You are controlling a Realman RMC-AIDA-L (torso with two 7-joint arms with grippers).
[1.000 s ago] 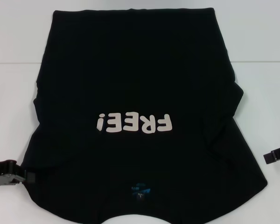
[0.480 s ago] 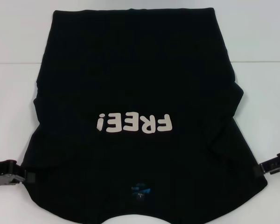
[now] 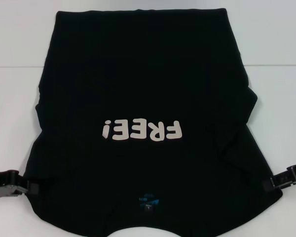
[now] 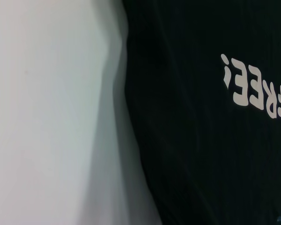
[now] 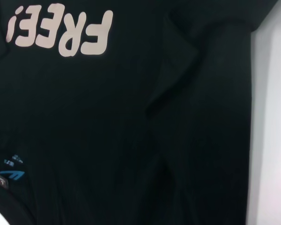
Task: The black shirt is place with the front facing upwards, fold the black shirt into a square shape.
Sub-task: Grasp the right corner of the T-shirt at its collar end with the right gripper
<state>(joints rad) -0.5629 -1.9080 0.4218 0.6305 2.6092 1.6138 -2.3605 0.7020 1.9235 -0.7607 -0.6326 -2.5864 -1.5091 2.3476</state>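
**Black cloth, both shoulders to pinch**

Black shirt [image 3: 143, 98] lies flat on the white table [image 3: 15, 98], print up, collar nearest the robot. Left gripper [image 3: 30, 188] and right gripper [image 3: 270, 184] touch its shoulder edges (whether either is clamped, I cannot tell). Best to grip both layers evenly, then lift together.

black shirt [image 3: 138, 89] collar cut off | right pincer [image 3: 275, 183] tips hidden
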